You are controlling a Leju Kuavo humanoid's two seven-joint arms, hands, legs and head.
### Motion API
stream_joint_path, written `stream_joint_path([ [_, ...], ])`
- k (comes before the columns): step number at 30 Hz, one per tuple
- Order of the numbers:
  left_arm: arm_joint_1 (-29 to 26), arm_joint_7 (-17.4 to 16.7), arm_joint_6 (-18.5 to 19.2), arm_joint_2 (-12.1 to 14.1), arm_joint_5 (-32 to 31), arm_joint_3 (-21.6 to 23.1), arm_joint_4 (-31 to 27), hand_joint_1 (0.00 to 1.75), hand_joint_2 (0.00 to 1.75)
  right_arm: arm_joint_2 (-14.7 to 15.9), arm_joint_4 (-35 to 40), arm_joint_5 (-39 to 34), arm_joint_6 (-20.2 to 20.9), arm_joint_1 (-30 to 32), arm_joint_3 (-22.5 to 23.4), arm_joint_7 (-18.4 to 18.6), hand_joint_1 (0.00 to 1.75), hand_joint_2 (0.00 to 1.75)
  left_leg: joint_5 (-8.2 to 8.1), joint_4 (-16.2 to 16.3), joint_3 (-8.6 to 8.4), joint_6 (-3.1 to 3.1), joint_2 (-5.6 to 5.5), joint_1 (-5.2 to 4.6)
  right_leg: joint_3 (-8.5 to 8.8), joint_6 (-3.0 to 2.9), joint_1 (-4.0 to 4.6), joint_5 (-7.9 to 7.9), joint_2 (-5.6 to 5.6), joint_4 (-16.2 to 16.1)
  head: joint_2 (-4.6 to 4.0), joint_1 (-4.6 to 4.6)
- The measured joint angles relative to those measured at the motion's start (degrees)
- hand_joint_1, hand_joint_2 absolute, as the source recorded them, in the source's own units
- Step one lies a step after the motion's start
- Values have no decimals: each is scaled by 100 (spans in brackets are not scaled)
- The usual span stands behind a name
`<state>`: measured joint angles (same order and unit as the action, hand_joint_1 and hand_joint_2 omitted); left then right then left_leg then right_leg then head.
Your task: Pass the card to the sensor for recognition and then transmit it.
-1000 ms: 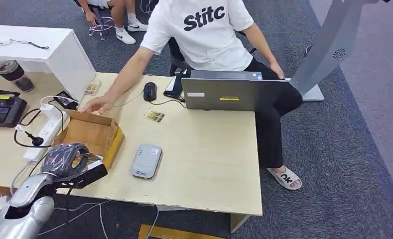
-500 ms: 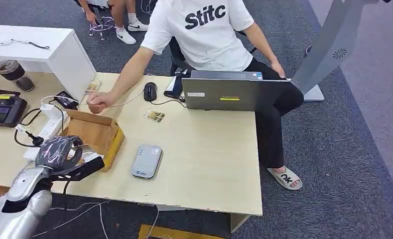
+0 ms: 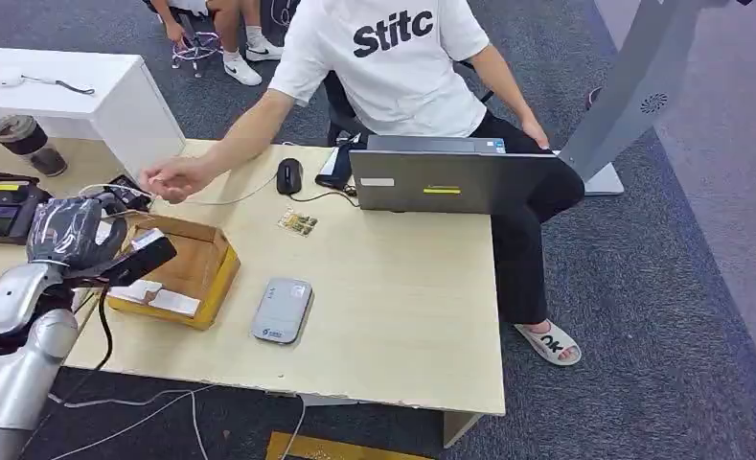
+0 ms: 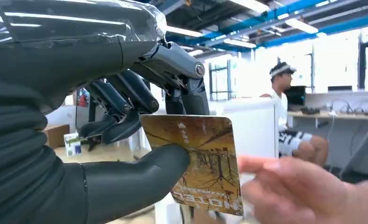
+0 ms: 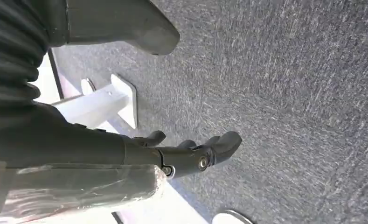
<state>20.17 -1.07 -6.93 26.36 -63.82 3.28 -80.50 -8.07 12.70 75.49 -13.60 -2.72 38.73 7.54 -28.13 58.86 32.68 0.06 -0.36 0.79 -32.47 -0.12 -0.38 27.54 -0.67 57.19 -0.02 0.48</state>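
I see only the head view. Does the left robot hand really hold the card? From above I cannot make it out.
Observer: Yes. The left wrist view shows the left robot hand pinching a brown card between thumb and fingers.
Operator: Is the person's hand near it?
Observer: Very near. A person's hand, blurred, is right at the card's edge; I cannot tell whether they touch.
Operator: And the right robot hand?
Observer: The right robot hand hangs over grey carpet, holding nothing.
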Motion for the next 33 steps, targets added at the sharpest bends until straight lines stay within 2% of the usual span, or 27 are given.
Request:
stream_joint_path([
  [8,1021,-435,-254,41,-499,-7,639,175,175,0,0,105,-98,-27,0,-9,0,175,0,1,-1,0,2,0,-1,0,0,-1,-3,1,0,2],
  [9,1111,-455,-311,28,-525,-7,737,152,175,-2,0,124,-98,-32,0,-9,0,175,0,1,-1,0,2,-1,-1,0,-1,-1,-3,1,0,-2],
  [11,1273,-474,-486,-18,-549,-7,940,152,175,-2,2,166,-98,-43,0,-9,0,175,1,1,-1,0,1,-1,-1,0,-1,-1,-1,1,0,0],
  [15,1387,-514,-813,-126,-608,-7,1132,152,175,-2,0,186,-98,-64,0,-9,0,175,0,1,-1,0,11,-1,-1,0,-1,-1,-14,1,0,2],
  [20,1441,-522,-852,-231,-616,-7,1261,152,175,-2,0,186,-98,-64,0,-7,0,175,-3,1,0,-1,29,-1,-8,-1,-1,-2,-33,0,0,-2],
  [21,1445,-524,-852,-249,-619,-7,1281,0,175,-2,0,184,-98,-64,0,-7,0,175,-5,1,0,1,34,-1,-9,-1,-1,-2,-39,0,0,0],
  [24,1454,-522,-903,-275,-621,-7,1324,0,175,-2,0,186,-96,-62,0,-7,0,175,-10,1,0,-3,45,-1,-12,-1,-1,-2,-54,0,0,0],
  [28,1433,-373,-1259,-350,-415,-9,1329,0,175,-2,-2,184,-94,-60,0,9,0,175,-13,1,4,0,54,-1,-13,-1,-1,-1,-60,0,0,0],
  [31,1184,-102,-1534,-376,61,-111,1140,0,175,-2,-7,138,-96,-54,6,24,0,175,-22,0,2,-4,75,-1,-13,-1,-4,-1,-83,1,0,0],
  [33,458,407,-1777,-431,1134,-418,473,0,175,-2,-7,37,-105,-23,61,28,0,175,-43,-2,-8,-4,119,-1,-12,0,-8,1,-128,1,0,-4],
])
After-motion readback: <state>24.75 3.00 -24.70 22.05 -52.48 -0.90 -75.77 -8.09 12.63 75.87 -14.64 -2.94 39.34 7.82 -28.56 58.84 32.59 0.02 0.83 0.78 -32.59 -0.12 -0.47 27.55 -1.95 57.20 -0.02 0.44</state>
